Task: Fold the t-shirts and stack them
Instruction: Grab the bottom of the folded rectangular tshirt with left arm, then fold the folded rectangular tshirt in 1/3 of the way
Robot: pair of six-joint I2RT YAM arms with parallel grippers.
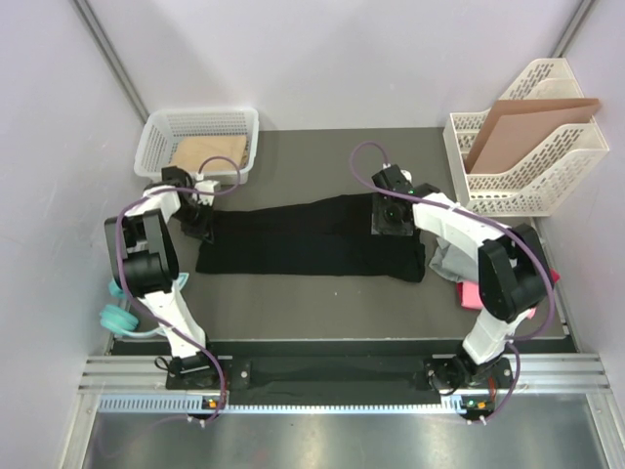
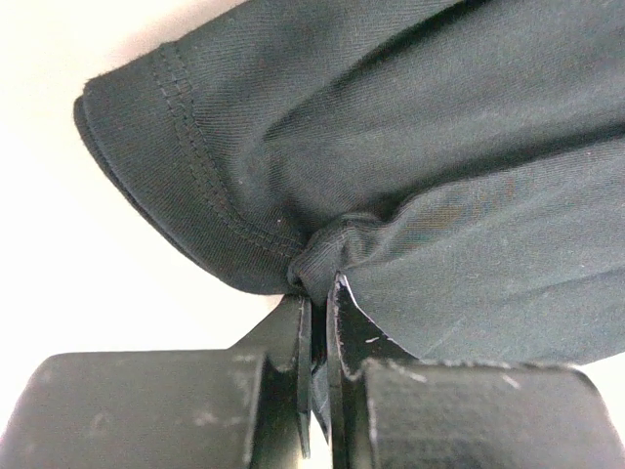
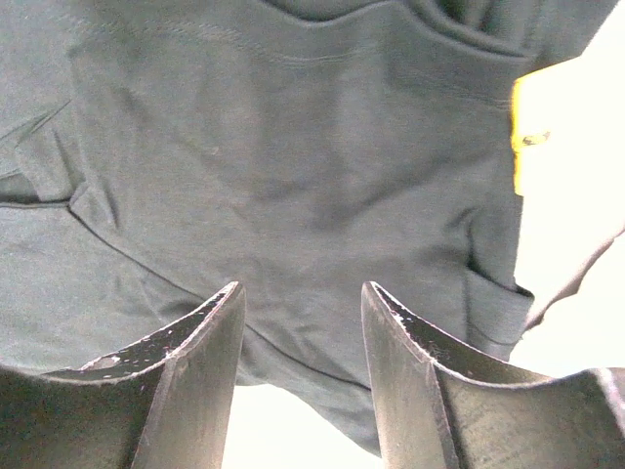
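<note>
The black t-shirt point(image 1: 303, 239) lies folded into a long band across the middle of the dark mat. My left gripper point(image 1: 203, 223) is shut on its left hemmed corner; the left wrist view shows the cloth point(image 2: 410, 147) pinched between my closed fingers point(image 2: 322, 293). My right gripper point(image 1: 391, 223) is open just above the shirt's right part, empty, with the black cloth point(image 3: 283, 166) spread under it. A grey shirt point(image 1: 451, 262) and a bright pink shirt point(image 1: 471, 295) lie bunched at the right, partly hidden by my right arm.
A white basket point(image 1: 200, 142) holding a brown sheet stands at the back left. A white file rack point(image 1: 527, 156) with a brown cardboard sheet point(image 1: 522, 122) stands at the back right. A teal object point(image 1: 119, 318) lies on the mat at the left.
</note>
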